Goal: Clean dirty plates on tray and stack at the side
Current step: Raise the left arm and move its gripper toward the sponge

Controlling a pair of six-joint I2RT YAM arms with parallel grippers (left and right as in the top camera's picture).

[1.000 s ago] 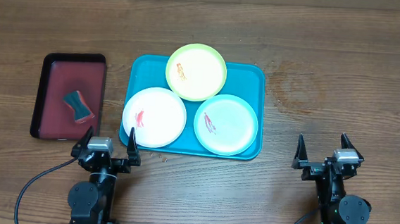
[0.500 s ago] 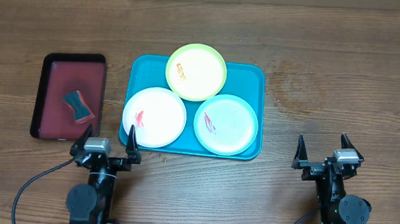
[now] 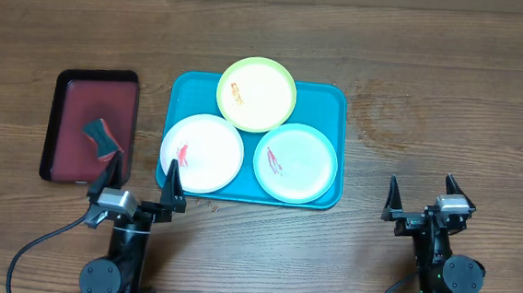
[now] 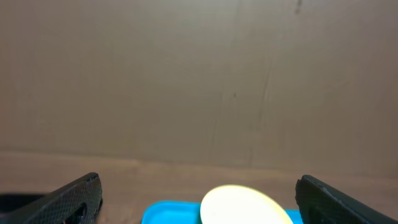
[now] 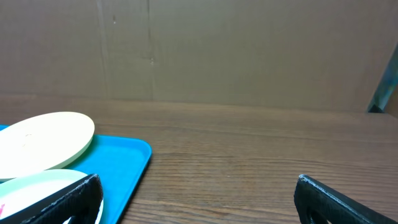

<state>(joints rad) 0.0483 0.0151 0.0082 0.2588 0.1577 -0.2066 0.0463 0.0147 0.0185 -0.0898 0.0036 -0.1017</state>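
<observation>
Turquoise tray carries yellow-green plate, white plate and mint plate, all red-smeared; left gripper and right gripper gape wide, empty.

Open tabletop right of the tray; dark red tray near its left.

A brown wooden table carries a turquoise tray near its centre and, just left of it, a smaller dark red tray with a black rim.
</observation>
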